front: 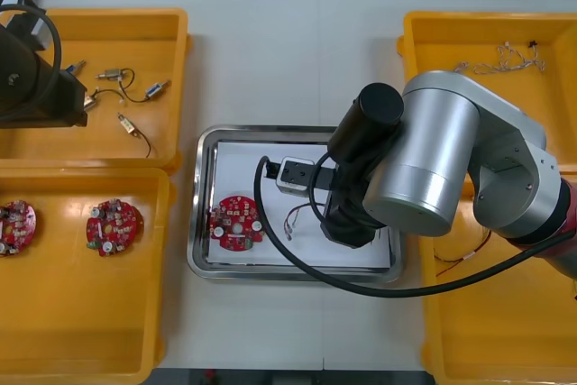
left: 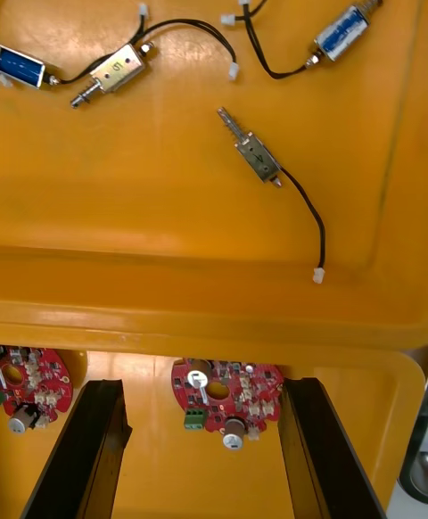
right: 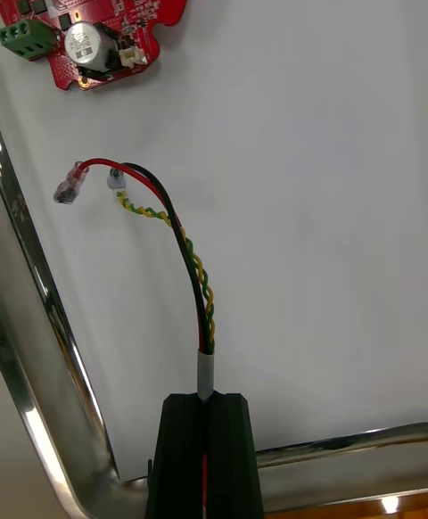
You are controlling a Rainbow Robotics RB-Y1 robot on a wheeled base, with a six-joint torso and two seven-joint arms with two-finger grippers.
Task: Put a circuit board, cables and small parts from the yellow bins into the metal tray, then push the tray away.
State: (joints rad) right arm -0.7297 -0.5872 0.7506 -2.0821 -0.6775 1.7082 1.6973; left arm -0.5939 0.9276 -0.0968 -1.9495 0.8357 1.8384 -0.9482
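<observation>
The metal tray (front: 203, 223), white inside, holds a round red circuit board (front: 236, 223) (right: 98, 2). My right arm (front: 424, 160) reaches over the tray. My right gripper (right: 206, 399) is shut on a red and yellow cable (right: 192, 278) (front: 296, 220), whose free end lies on the white sheet near the board. My left arm (front: 36, 78) hangs over the far left yellow bin (front: 108, 146). My left gripper (left: 205, 448) is open above the far left bin, with nothing between its fingers (left: 94, 448).
Several small metal parts (front: 122, 87) (left: 259, 155) with black leads lie in the far left bin. Two circuit boards (front: 113, 225) sit in the near left bin. The far right bin (front: 469, 33) holds twisted cables (front: 500, 62); a red cable (front: 460, 257) lies in the near right bin.
</observation>
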